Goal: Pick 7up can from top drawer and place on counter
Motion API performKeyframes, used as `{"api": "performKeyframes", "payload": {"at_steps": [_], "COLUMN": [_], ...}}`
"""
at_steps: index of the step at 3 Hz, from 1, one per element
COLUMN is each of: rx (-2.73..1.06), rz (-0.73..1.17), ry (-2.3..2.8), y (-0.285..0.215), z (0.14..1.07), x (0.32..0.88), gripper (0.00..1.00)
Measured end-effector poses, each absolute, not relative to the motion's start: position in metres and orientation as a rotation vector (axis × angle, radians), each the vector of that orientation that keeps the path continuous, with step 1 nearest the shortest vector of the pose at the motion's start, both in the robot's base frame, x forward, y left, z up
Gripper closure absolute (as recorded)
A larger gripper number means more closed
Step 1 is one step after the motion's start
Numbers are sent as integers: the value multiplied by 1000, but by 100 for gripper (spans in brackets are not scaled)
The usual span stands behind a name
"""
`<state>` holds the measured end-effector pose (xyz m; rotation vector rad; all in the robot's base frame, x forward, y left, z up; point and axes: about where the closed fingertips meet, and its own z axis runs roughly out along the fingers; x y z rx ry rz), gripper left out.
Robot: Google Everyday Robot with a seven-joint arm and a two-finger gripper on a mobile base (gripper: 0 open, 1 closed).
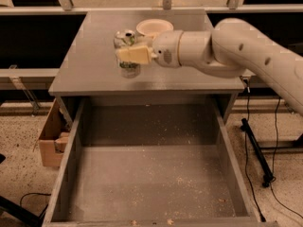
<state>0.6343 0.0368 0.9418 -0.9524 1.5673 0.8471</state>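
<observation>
The 7up can (pixel 127 40), silver-white with green marks, is upright and held in my gripper (pixel 130 51) over the left middle of the grey counter (pixel 90 65). The cream fingers (pixel 134 55) are shut around the can's body. Its base is at or just above the counter surface; I cannot tell if it touches. My white arm reaches in from the right. The top drawer (pixel 147 178) is pulled open below, and its crumb-speckled grey floor holds nothing.
A white bowl (pixel 152 27) stands on the counter just behind and right of the can. A brown cardboard box (pixel 50 138) sits on the floor left of the drawer. Cables (pixel 255 150) lie on the floor at the right.
</observation>
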Motion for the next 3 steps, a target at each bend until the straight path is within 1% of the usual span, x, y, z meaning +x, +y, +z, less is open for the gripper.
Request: {"api": "performKeyframes", "payload": {"at_steps": [1,2,3], "rx": [-864,-785,-701], "rz": [729,690,692], "ry": [1647,1689,1695], "y": [30,17,-3], "z": [941,915,869], "x": [690,717,727], "gripper": [100,100,100]}}
